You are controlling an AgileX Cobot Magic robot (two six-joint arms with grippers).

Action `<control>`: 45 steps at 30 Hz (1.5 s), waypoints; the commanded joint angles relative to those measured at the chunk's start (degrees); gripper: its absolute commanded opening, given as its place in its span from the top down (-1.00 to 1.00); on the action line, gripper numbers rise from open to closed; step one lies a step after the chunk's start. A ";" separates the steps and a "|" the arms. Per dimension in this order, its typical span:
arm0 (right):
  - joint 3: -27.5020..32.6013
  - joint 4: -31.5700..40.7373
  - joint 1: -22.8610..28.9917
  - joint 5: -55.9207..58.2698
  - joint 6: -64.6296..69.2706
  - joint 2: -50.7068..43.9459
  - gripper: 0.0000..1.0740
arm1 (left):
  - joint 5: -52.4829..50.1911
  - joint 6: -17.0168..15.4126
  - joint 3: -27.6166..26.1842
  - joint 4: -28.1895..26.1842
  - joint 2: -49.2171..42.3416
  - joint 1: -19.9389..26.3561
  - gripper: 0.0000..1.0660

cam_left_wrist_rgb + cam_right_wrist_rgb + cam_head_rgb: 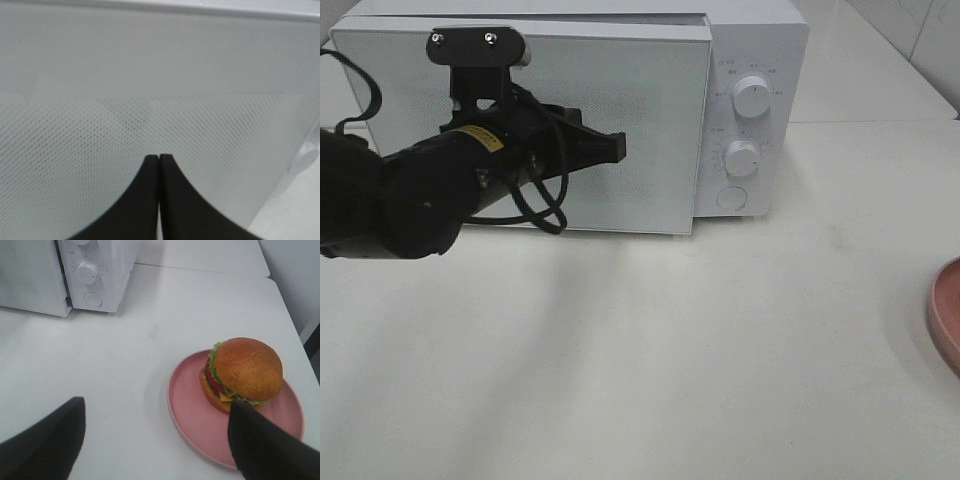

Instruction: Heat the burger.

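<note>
Your left end effector is sitting pressed together at the microwave door; your right end effector is hanging spread above the worktop, beside the burger on its pink plate.

Pink plate cropped at edge — microwave dial labels seemingly illegible

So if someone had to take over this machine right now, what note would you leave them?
Left gripper: fingers shut, empty, right at the microwave door.
Right gripper: fingers open, empty, above the table near the pink plate.
The burger sits on that plate, off to the microwave's right.
Done: the burger is out on the plate; the door looks barely ajar, if at all.
Left: push the door fully shut.
</note>
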 commanded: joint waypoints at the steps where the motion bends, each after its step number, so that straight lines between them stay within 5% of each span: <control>1: -0.06 -0.11 -0.29 0.11 -0.29 -1.49 -0.42 | 1.03 2.29 -2.75 -3.27 1.15 -0.52 1.00; 6: -0.06 -0.11 -0.29 0.11 -0.29 -1.49 -0.42 | 1.60 3.84 -6.76 -6.07 3.09 -0.52 1.00; 11: -0.06 -0.11 -0.29 0.11 -0.29 -1.49 -0.42 | 1.72 8.77 -11.75 -9.80 5.79 -0.52 1.00; 21: -0.06 -0.11 -0.29 0.11 -0.29 -1.49 -0.42 | 6.07 9.68 -17.70 -9.85 8.48 1.95 1.00; 34: -0.06 -0.11 -0.29 0.11 -0.29 -1.49 -0.42 | 14.04 9.91 -17.93 -6.36 6.65 1.03 1.00; 39: -0.06 -0.11 -0.29 0.11 -0.29 -1.49 -0.42 | 19.60 13.18 -17.93 -6.36 4.93 -0.97 1.00; 42: -0.06 -0.11 -0.29 0.11 -0.29 -1.49 -0.42 | 22.75 13.98 -17.93 -6.36 4.18 -2.29 0.81; 43: -0.06 -0.11 -0.29 0.11 -0.29 -1.49 -0.42 | 26.76 15.18 -17.93 -6.36 3.72 -2.92 0.50; 44: -0.06 -0.11 -0.29 0.11 -0.29 -1.49 -0.42 | 26.76 15.18 -17.93 -6.36 3.72 -2.92 0.50; 45: -0.06 -0.11 -0.29 0.11 -0.29 -1.49 -0.42 | 28.99 15.76 -17.93 -6.36 3.61 -3.04 0.26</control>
